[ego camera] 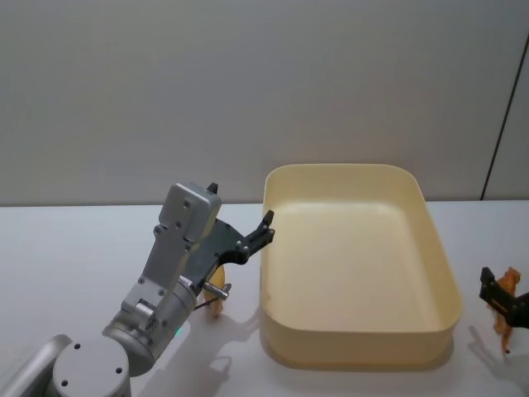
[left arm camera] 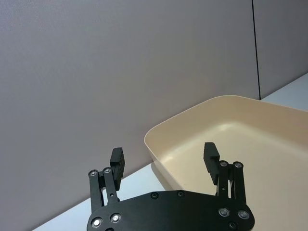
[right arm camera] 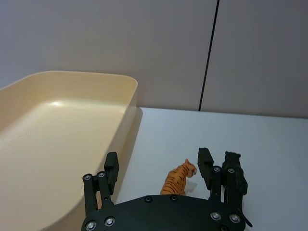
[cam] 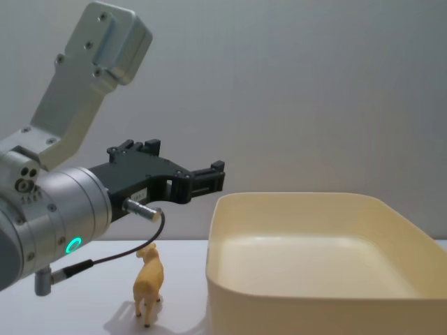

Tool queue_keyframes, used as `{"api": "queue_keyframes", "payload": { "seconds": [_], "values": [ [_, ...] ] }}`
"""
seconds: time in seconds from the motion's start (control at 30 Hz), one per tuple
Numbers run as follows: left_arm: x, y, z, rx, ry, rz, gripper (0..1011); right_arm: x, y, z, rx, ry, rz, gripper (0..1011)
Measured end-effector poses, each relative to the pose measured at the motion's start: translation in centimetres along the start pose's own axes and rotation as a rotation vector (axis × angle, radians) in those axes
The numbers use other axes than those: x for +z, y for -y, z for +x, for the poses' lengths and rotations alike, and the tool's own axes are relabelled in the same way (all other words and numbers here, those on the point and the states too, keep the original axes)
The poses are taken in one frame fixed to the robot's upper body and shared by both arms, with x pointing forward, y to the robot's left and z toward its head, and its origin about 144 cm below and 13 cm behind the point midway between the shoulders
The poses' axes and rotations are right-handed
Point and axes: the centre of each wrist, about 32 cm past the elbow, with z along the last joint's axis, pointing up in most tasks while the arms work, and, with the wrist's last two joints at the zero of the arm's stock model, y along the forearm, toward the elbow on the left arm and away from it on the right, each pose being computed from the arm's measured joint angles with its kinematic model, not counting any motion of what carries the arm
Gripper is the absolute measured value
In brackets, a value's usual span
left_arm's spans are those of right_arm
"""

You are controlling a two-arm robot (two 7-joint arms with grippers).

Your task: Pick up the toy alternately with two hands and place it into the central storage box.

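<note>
Two grippers show, and both have their fingers spread with nothing between the pads. The left gripper (left arm camera: 163,157) hangs in the air above the table (ego camera: 66,248), just at the left wall of the cream storage box (ego camera: 347,170), its tips pointing toward the box's far half. On the arm behind it a green ring light (cam: 72,245) glows. Below that arm a small yellow toy animal (cam: 149,280) stands upright on the table, just beside the box's left wall and outside it. The right gripper (right arm camera: 158,168) is low on the other side of the box, near the table. An orange toy tiger (right arm camera: 177,179) stands on the table in the gap between its fingers, closer to one of them, and not pinched. A small black toy (right arm camera: 233,161) stands just beyond that finger, partly hidden by it. The box sits in the middle of the table.
</note>
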Motion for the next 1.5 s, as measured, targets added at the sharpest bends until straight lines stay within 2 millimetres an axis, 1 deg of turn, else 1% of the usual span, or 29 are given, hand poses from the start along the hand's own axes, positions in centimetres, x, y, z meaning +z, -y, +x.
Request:
{"api": "queue_keyframes", "payload": {
  "seconds": [0.47, 0.9, 1.17, 1.2, 1.23, 1.27, 1.33, 1.4, 1.47, 1.5],
  "values": [
    [0.0, 0.0, 0.0, 0.0, 0.0, 0.0, 1001, -1.1, -1.4, 0.4, -0.028, -0.033, -0.101, 1001],
    [0.0, 0.0, 0.0, 0.0, 0.0, 0.0, 1001, -2.2, -1.9, -0.3, -0.047, -0.017, -0.156, 998],
    [0.0, 0.0, 0.0, 0.0, 0.0, 0.0, 1001, -2.5, -1.9, -0.6, -0.055, -0.009, -0.173, 843],
    [0.0, 0.0, 0.0, 0.0, 0.0, 0.0, 1001, -2.6, -1.9, -0.6, -0.055, -0.008, -0.174, 790],
    [0.0, 0.0, 0.0, 0.0, 0.0, 0.0, 1001, -2.6, -1.9, -0.6, -0.056, -0.008, -0.175, 771],
    [0.0, 0.0, 0.0, 0.0, 0.0, 0.0, 1001, -2.6, -1.9, -0.7, -0.057, -0.007, -0.177, 716],
    [0.0, 0.0, 0.0, 0.0, 0.0, 0.0, 1001, -2.7, -1.9, -0.7, -0.057, -0.006, -0.179, 679],
    [0.0, 0.0, 0.0, 0.0, 0.0, 0.0, 1001, -2.7, -1.9, -0.7, -0.057, -0.005, -0.181, 597],
    [0.0, 0.0, 0.0, 0.0, 0.0, 0.0, 1001, -2.7, -1.9, -0.8, -0.058, -0.004, -0.182, 560],
    [0.0, 0.0, 0.0, 0.0, 0.0, 0.0, 1001, -2.8, -1.9, -0.8, -0.058, -0.004, -0.183, 518]
  ]
}}
